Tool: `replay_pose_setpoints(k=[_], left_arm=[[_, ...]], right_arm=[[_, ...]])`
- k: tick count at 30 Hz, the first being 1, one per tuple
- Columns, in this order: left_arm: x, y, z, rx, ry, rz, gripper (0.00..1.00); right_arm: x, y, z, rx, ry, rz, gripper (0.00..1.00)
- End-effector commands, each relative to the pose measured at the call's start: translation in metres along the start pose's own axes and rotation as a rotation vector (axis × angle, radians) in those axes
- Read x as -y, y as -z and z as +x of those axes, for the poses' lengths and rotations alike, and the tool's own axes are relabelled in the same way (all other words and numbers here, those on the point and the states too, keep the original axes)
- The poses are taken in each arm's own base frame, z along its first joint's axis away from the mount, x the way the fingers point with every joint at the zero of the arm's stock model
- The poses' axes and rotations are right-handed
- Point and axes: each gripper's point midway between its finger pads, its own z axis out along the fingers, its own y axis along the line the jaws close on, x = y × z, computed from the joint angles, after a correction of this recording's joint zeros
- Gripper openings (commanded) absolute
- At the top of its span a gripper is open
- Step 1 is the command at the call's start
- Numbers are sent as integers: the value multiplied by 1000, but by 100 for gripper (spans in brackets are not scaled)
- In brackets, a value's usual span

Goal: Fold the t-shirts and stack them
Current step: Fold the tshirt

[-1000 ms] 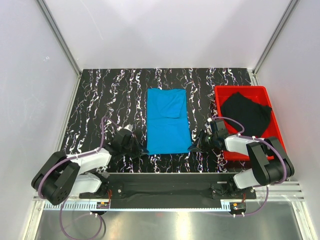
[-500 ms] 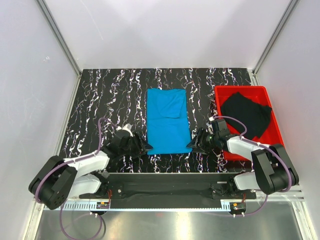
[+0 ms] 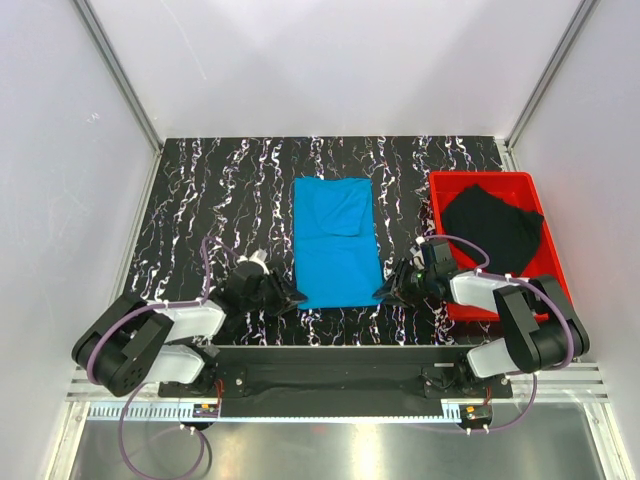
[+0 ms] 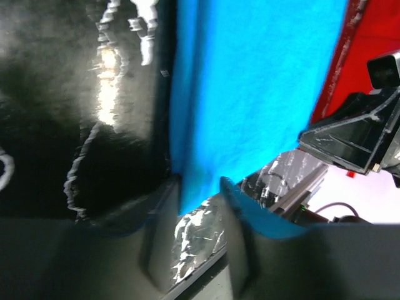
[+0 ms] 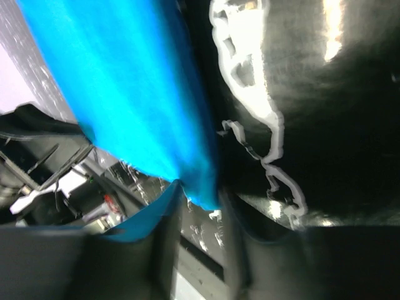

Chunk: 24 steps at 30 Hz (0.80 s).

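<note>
Only the overhead view shows the black shirt, heaped in the red tray, and the whole blue shirt lying folded flat at mid-table. Only the wrist views show the jaws close up. The left gripper stands parted with the blue shirt's near-left corner between its fingers. The right gripper stands likewise parted around the near-right corner.

The sky-blue t-shirt is smooth, matt cloth. The black t-shirt, centre right, is matt cloth too. The red tray looks like glossy plastic. The black, white-veined tabletop is glossy and reflects light.
</note>
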Motion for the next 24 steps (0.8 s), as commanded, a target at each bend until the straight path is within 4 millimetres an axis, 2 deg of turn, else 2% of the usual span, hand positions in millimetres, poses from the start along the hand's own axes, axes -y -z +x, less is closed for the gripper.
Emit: replay_pose_setpoints(k=[1,3,4,5,7,13,15,16,22,24], left_arm=[[-65,9,26,-72,5,-236,27],[-63,9,25,-71,-6,-235,18],[-62,8,22,-67,-24,-234,13],[-61,8,20,-67,-34,-246,1],[-56,8,16,-62,-73,-237,0],[-38,21,9,-20,-180,-218,0],[-38,27,11,-18,-201,-229,0],[-30,32,7,11,-211,-206,0],[-34,50,19,-18,-215,-229,0],[-29,53,25,-24,-213,-202,0]], right_arm=[[46,-4,15,-17,-32,163,31],[46,-3,15,-10,-30,165,25],[44,-3,15,-10,-26,158,19],[41,-3,16,-11,-12,149,12],[32,-5,16,-19,35,139,0],[4,-4,24,-28,131,140,0],[0,-2,29,-37,130,140,0],[0,-1,31,-40,119,141,0],[-15,14,51,-45,123,111,0],[-22,21,60,-49,138,98,0]])
